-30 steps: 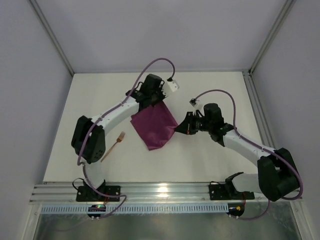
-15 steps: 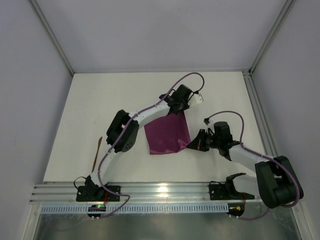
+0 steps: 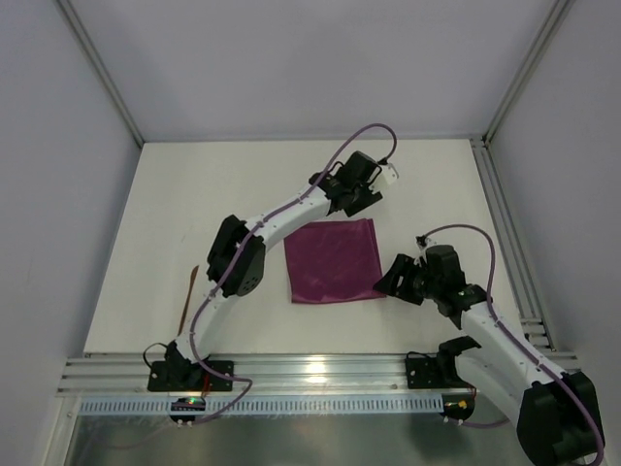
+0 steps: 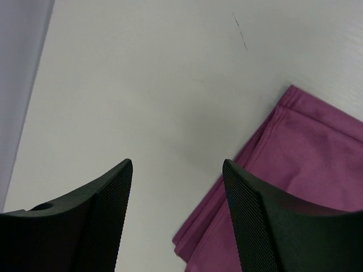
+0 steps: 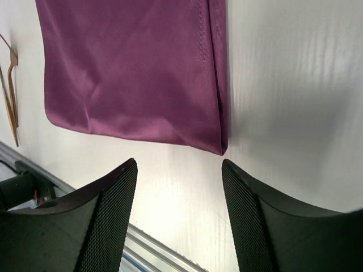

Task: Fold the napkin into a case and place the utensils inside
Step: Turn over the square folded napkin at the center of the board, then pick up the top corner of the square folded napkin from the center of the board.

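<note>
- White table (image 3: 194,194) fills the frame's middle.
- Silver rail (image 3: 320,374) runs along the bottom edge.
- Slanted metal post (image 3: 99,70) at upper left.
- Grey wall (image 3: 310,58) across the top.

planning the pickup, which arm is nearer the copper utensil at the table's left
Left. The left arm has its elbow just right of the utensil; the right arm is beyond the napkin.

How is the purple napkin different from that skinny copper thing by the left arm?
The napkin is plum-purple; the utensil is copper. The napkin is a wide folded cloth; the utensil is thin like a stick. The napkin lies in the middle; the utensil lies far off to the left. Both rest flat on the table, and neither is being held.
</note>
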`<state>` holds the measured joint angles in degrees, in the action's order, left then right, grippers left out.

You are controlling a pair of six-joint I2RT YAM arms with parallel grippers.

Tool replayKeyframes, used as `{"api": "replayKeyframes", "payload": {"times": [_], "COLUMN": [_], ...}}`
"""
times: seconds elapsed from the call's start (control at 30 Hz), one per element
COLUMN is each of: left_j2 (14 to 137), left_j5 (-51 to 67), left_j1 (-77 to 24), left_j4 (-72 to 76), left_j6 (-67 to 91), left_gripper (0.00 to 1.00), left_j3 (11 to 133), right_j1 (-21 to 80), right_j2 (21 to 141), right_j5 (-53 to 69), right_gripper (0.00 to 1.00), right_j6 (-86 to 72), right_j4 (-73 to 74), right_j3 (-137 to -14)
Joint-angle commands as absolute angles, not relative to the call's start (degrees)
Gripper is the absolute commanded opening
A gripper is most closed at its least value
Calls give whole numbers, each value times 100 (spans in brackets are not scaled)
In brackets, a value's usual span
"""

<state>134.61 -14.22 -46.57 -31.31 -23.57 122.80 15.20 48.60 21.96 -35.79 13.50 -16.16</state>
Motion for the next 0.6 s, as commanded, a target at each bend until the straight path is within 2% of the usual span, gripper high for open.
{"api": "replayKeyframes", "payload": {"times": [0.0,0.1,0.17,0.2,0.23,0.33,0.4,0.47,0.57], "left_j2": [12377,11402,10762,10566,10408,9976,9958,10089,10763], "left_j5": [-1205,-871,-695,-625,-572,-475,-405,-308,-150], "left_j1": [-4588,-4317,-4027,-3921,-3807,-3411,-3209,-3068,-2945], "left_j4": [-3814,-3832,-3797,-3788,-3762,-3560,-3385,-3314,-3165], "left_j6": [-1820,-1435,-1231,-1039,-941,-704,-642,-501,-326], "left_gripper": [67,66,65,65,64,64,65,66,65], "left_j3": [12120,10911,10049,9785,9304,8721,8359,8262,8401], "right_j1": [1494,1389,1293,1292,1292,1283,1283,1292,1292], "right_j2": [4781,5401,6026,6743,7098,8335,8787,9271,10032], "right_j5": [1311,1265,1309,1266,1257,1597,1783,1837,1933], "right_gripper": [66,68,57,50,39,33,33,39,43], "right_j6": [-2937,-2568,-2174,-1988,-1847,-1468,-1258,-1161,-950], "right_j4": [2144,1673,1355,1310,1266,1178,1117,1029,1151], "right_j3": [-2637,-3233,-3742,-4197,-4419,-5262,-5719,-5940,-6676]}}
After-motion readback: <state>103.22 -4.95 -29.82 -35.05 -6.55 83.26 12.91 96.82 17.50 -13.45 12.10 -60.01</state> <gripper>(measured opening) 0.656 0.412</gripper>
